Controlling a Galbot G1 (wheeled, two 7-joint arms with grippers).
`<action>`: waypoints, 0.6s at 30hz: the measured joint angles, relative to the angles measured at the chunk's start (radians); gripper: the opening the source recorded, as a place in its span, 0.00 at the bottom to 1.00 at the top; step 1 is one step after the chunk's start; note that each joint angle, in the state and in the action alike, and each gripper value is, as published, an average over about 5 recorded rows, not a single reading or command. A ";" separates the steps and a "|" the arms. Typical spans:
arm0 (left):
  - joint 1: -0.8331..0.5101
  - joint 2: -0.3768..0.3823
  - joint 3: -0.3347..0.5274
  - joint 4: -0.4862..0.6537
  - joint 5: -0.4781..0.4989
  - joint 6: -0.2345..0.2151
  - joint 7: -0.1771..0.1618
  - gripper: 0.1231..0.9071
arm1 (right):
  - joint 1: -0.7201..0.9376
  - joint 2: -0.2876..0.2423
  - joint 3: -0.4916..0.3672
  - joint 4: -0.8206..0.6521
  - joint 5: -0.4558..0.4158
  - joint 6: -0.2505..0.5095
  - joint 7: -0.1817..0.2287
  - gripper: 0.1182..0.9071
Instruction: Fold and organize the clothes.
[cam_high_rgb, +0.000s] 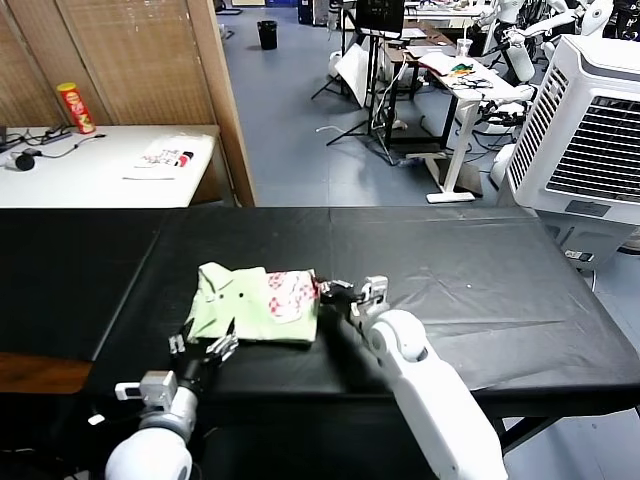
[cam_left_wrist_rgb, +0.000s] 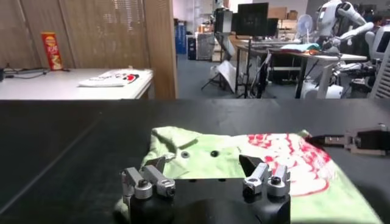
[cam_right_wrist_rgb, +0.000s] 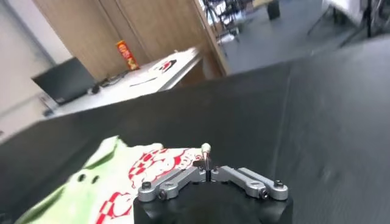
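The clothes are one pale mint-green T-shirt (cam_high_rgb: 255, 305) with a red-and-white print, lying folded on the black table (cam_high_rgb: 480, 270). My left gripper (cam_high_rgb: 203, 347) hovers at the shirt's near left edge. In the left wrist view it (cam_left_wrist_rgb: 204, 163) stands open, with the green fabric (cam_left_wrist_rgb: 244, 158) just beyond its tips. My right gripper (cam_high_rgb: 328, 291) sits at the shirt's right edge, by the print. In the right wrist view it (cam_right_wrist_rgb: 207, 169) is shut, with a pale sliver of the shirt's edge (cam_right_wrist_rgb: 122, 176) pinched between its tips. It also shows in the left wrist view as the right gripper (cam_left_wrist_rgb: 314, 140), touching the printed corner.
A white side table (cam_high_rgb: 100, 175) at the back left holds a folded white cloth with a red-and-black print and a red can (cam_high_rgb: 75, 107). A wooden partition (cam_high_rgb: 215, 90) stands behind the black table. A white air cooler (cam_high_rgb: 590, 130) is at the right.
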 joint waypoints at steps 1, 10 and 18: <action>-0.001 -0.002 0.001 0.000 0.000 -0.002 0.000 0.86 | 0.008 -0.002 0.001 -0.011 -0.015 0.002 -0.012 0.00; -0.013 0.018 0.007 0.016 -0.034 -0.054 0.005 0.86 | -0.055 -0.083 0.043 0.108 -0.087 0.023 -0.030 0.41; 0.004 0.069 0.014 0.037 -0.062 -0.132 0.025 0.86 | -0.326 -0.191 0.147 0.397 -0.220 0.169 0.101 0.84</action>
